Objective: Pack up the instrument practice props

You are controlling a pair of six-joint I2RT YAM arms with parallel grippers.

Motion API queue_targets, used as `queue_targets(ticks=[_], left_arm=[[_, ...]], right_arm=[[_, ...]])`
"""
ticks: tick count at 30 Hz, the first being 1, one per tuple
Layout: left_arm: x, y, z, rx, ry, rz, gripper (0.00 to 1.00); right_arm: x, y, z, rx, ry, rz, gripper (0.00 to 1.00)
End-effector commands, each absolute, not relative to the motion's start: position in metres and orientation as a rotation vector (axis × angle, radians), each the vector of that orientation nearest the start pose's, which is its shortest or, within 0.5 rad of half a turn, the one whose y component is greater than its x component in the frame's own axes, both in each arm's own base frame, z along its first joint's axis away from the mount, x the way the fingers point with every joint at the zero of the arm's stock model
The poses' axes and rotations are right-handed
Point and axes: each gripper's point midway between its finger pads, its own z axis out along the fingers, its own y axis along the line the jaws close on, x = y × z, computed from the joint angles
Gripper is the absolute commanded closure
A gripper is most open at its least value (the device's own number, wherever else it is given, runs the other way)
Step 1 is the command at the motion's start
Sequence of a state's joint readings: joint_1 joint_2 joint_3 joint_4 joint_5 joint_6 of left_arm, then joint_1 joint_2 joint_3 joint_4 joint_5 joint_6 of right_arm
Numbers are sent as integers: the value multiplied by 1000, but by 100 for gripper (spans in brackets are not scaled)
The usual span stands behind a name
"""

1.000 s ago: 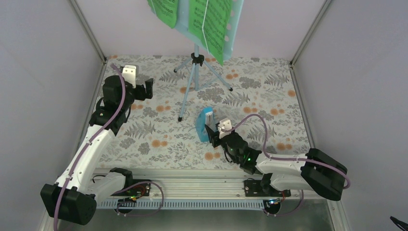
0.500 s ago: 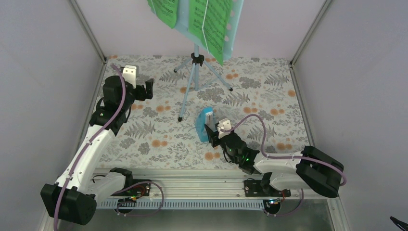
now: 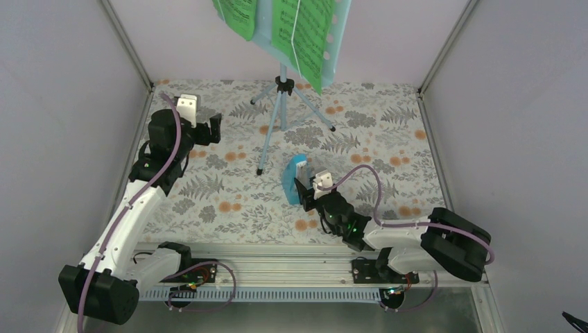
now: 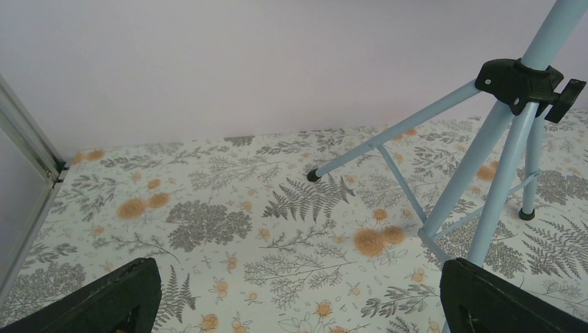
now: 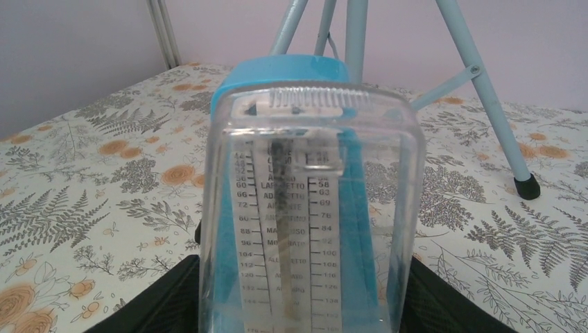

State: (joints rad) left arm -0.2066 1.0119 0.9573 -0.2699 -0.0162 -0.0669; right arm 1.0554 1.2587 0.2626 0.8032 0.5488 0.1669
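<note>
The pale blue tripod music stand [image 3: 277, 114] stands at the back centre, bright green sheet-music pages [image 3: 301, 35] on its hole-punched desk. Its legs show in the left wrist view [image 4: 513, 139] and the right wrist view [image 5: 485, 97]. The small blue metronome [image 3: 293, 179] with a clear front cover stands upright mid-table and fills the right wrist view [image 5: 312, 201]. My right gripper [image 3: 305, 191] has a finger against each side of it [image 5: 305, 298], with no gap showing. My left gripper [image 3: 213, 129] is open wide and empty [image 4: 298, 305], left of the stand's legs.
A floral cloth [image 3: 388, 152] covers the table. Pale walls enclose it on three sides, with metal corner posts [image 3: 128, 45]. The stand's leg feet [image 4: 313, 176] spread across the back of the cloth.
My right arm's elbow has shifted a little to the left. The metronome, the stand and the left arm have hardly moved.
</note>
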Motion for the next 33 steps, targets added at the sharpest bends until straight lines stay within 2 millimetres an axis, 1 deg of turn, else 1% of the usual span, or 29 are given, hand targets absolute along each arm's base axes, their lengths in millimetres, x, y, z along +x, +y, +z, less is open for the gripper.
queue_targets(ticks=[1,8,20,26,33], left_arm=[[351,-72,312,131,1867,-177,0],[351,-72,311,132,1871,-179,0],[351,-73,309,135,1875,-185,0],[352,-73,308,136,1877,-188,0],[352,-74,308,138,1875,-192,0]], right_arm=[[241,248,139,-351,1733,405,48],[239,251,134,-365,1734,378,48],[241,243,133,-319,1717,325,49],[241,236,141,-289,1683,320,48],[240,241,148,-297,1650,358,48]])
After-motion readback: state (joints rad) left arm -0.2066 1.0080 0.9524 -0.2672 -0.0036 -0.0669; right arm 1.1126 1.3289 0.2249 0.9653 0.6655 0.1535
